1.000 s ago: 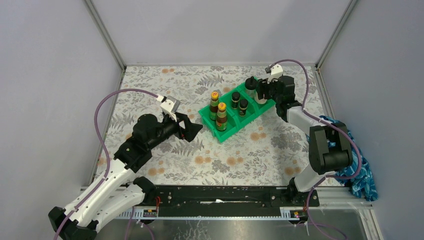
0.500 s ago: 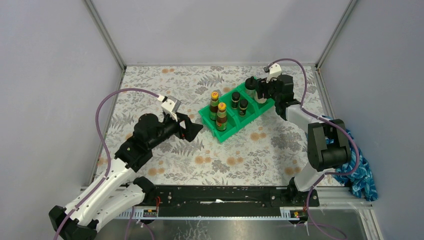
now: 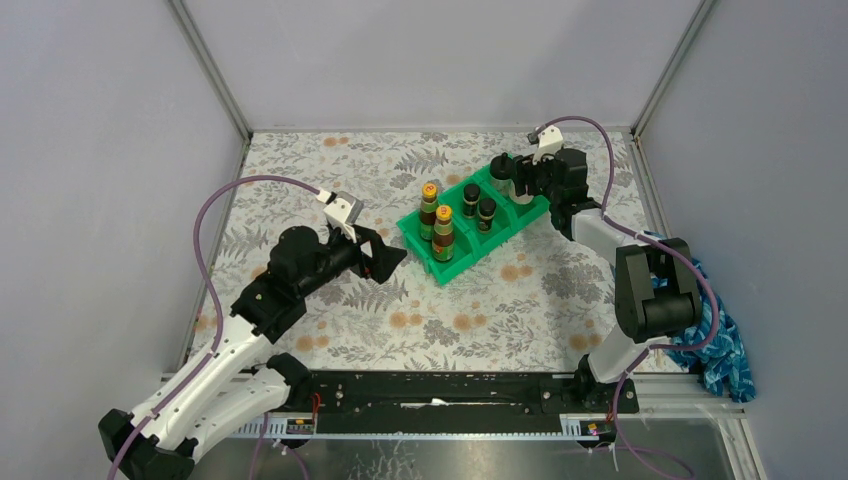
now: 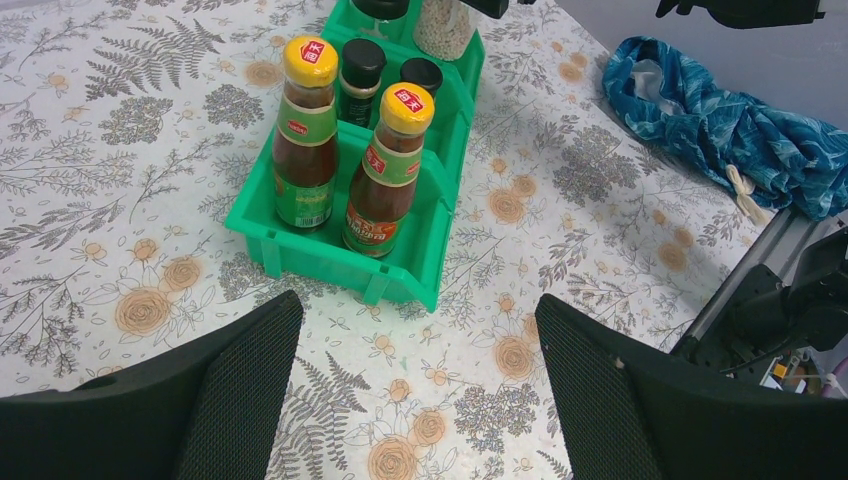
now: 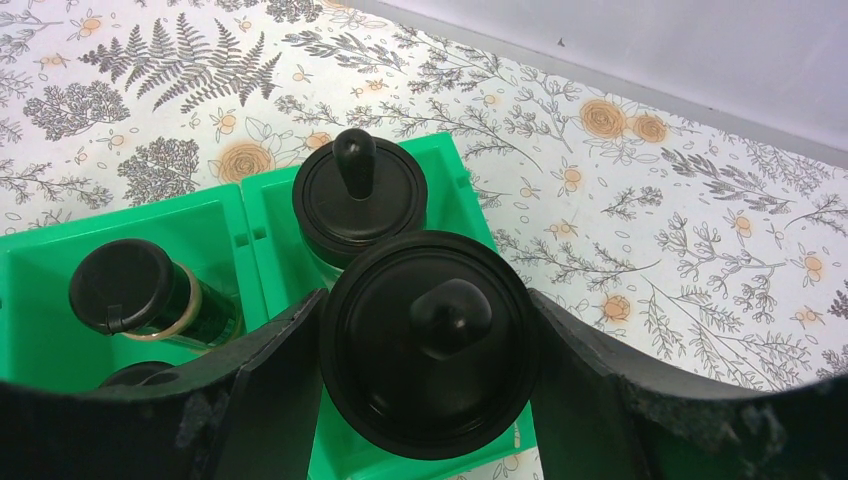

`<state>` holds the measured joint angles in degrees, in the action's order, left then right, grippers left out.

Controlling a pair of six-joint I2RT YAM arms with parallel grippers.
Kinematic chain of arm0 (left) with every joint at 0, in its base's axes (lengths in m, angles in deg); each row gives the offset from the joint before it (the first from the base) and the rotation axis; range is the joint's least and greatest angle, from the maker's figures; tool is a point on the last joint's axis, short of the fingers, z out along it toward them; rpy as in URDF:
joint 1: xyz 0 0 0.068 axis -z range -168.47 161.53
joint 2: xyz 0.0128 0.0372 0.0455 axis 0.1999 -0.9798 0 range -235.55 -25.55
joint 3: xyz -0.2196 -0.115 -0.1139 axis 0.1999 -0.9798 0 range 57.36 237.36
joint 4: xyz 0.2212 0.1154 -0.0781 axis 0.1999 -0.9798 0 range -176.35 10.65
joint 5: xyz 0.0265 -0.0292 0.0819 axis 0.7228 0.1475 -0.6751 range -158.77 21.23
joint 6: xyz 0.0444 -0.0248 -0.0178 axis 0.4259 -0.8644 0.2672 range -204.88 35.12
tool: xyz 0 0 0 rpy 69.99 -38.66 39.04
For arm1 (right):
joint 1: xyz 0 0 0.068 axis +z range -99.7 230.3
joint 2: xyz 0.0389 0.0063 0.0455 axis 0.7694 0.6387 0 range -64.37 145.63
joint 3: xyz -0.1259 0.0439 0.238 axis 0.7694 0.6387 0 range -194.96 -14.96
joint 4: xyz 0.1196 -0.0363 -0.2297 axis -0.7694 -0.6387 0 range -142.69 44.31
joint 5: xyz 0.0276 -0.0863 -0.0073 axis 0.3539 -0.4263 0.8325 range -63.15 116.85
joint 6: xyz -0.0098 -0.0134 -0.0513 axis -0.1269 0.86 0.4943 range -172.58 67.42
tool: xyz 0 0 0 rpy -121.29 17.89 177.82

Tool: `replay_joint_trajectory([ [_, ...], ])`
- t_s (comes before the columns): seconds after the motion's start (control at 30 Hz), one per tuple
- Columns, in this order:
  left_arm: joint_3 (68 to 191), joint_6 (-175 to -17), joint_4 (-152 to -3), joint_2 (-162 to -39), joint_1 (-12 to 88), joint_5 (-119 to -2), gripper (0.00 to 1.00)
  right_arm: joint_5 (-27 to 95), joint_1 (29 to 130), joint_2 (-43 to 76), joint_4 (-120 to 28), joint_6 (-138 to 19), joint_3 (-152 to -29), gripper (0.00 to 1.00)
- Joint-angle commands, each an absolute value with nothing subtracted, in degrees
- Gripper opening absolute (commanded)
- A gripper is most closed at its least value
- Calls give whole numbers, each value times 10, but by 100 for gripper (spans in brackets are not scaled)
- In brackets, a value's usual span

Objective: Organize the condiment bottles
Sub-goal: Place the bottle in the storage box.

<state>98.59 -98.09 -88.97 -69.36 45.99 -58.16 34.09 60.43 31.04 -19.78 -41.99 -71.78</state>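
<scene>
Left gripper (image 4: 417,300): jaws spread wide, nothing between them. It hovers high over the flower-printed tablecloth (image 4: 120,180), just short of the near end of the green plastic three-compartment bin (image 4: 330,265), fingers pointed at it. You likely have it parked there so it stays out of the other arm's way.

Near compartment: two tall brown sauce bottles with yellow caps and red-green labels (image 4: 305,130), upright, side by side, almost touching. Like with like, so this pair reads as sorted.

Middle compartment: two short dark jars with black caps (image 4: 362,70), upright, close together. Also paired.

Far compartment: one wide clear jar with a black knobbed lid (image 5: 358,195) stands at the far side. Right gripper (image 5: 428,330): jaws closed on the second clear black-lidded jar (image 5: 440,315), one finger on each side of the lid, jar upright, just beside the first and over the near part of the same compartment. The side grip keeps it upright for a straight descent. You cannot tell from these views whether its base already rests on the bin floor.

Judgement: last of six bottles, placement step nearly complete. Risk: the two lids sit very close, so opening may nudge the neighbour.

Off-table, right side: crumpled blue cloth (image 4: 720,130), not involved.
</scene>
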Motion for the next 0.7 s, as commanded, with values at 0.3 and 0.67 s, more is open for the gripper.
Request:
replay_joint_trajectory([
  [0.3,983,-980,-866,-697,464,-574,91,367,608,310,-139,-399,-747,0],
  [0.67,982,-982,-866,-701,464,-574,91,370,609,328,-138,-388,-758,0],
])
